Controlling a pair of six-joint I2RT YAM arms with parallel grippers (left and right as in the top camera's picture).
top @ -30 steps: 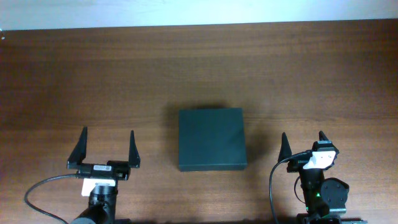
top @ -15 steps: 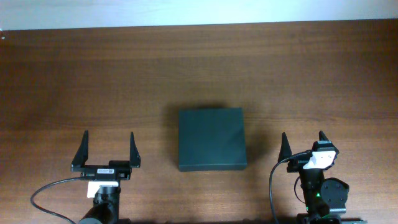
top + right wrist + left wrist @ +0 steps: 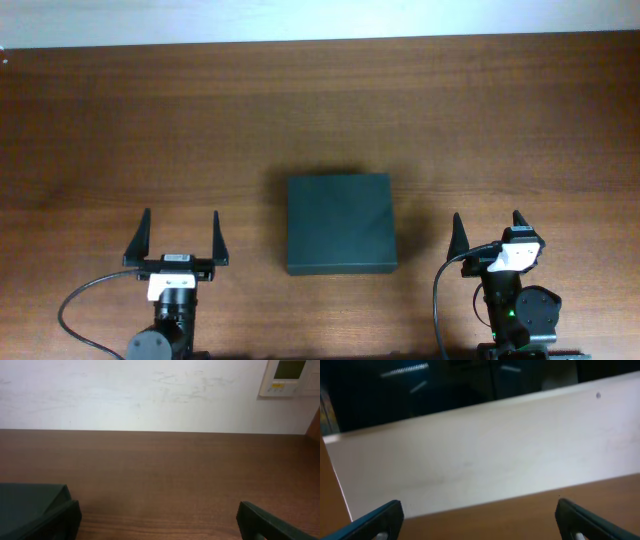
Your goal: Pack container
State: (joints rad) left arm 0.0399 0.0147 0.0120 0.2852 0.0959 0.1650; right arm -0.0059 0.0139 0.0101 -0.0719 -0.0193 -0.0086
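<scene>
Overhead shows the container [image 3: 340, 224] closed at centre, left gripper [image 3: 181, 236] at eight o'clock and right gripper [image 3: 486, 232] at four both spread empty; lifting the lid looks next.

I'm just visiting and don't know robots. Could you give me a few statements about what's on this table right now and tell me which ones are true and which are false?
1. The container sits on the table with its lid shut. True.
2. The left gripper is clamped on the container. False: it stands open and apart from the box, to its left, holding nothing.
3. The right gripper is open and empty. True.
4. The container lies between the two grippers. True.
5. Several tools lie scattered on the table beside the container. False: the overhead view shows only the box on the wood.
</scene>
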